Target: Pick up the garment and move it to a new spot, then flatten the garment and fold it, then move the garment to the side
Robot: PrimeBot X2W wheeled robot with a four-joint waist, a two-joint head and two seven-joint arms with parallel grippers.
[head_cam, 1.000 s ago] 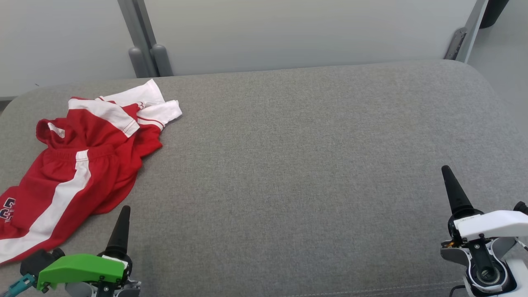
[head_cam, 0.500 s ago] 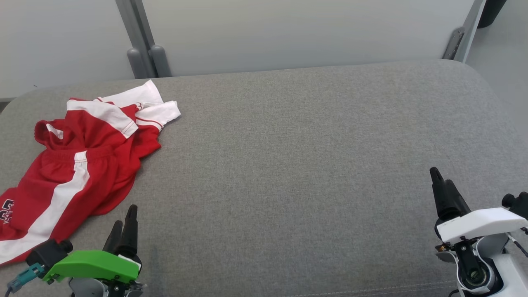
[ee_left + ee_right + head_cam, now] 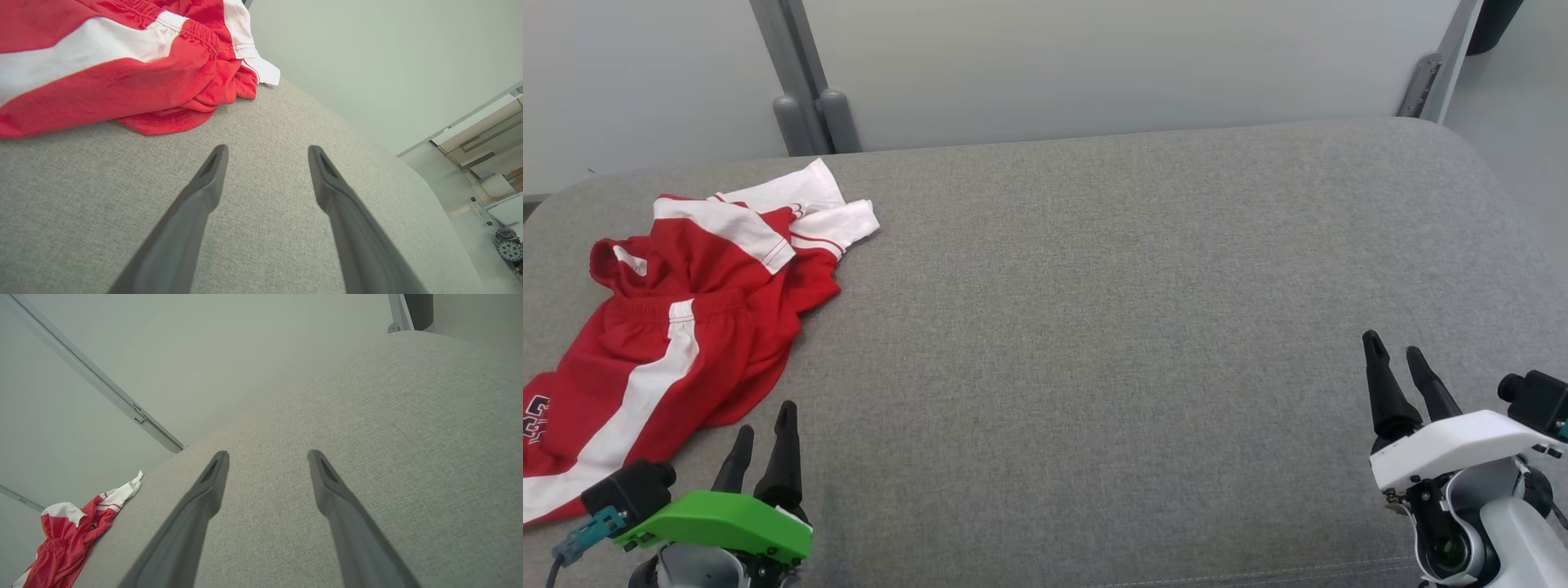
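**Head view.** The garment [image 3: 686, 327], red with white stripes, lies crumpled at the left edge of the frame on the grey fabric-covered worktop [image 3: 1094, 327], with its white hems at its upper right. The left gripper [image 3: 765, 418], under a green cover [image 3: 719, 523], sits at lower left, near the garment's closest edge but apart from it. The right gripper [image 3: 1392, 344] sits at lower right, well apart from the garment. A pale wall panel [image 3: 1094, 65] stands behind the worktop.

**Left wrist view.** The fingers [image 3: 196, 212] are spread wide with nothing between them. The garment [image 3: 122, 81] is at upper left.

**Right wrist view.** The fingers [image 3: 192, 514] are likewise spread wide and empty over bare fabric. The garment [image 3: 69, 535] is at lower left.
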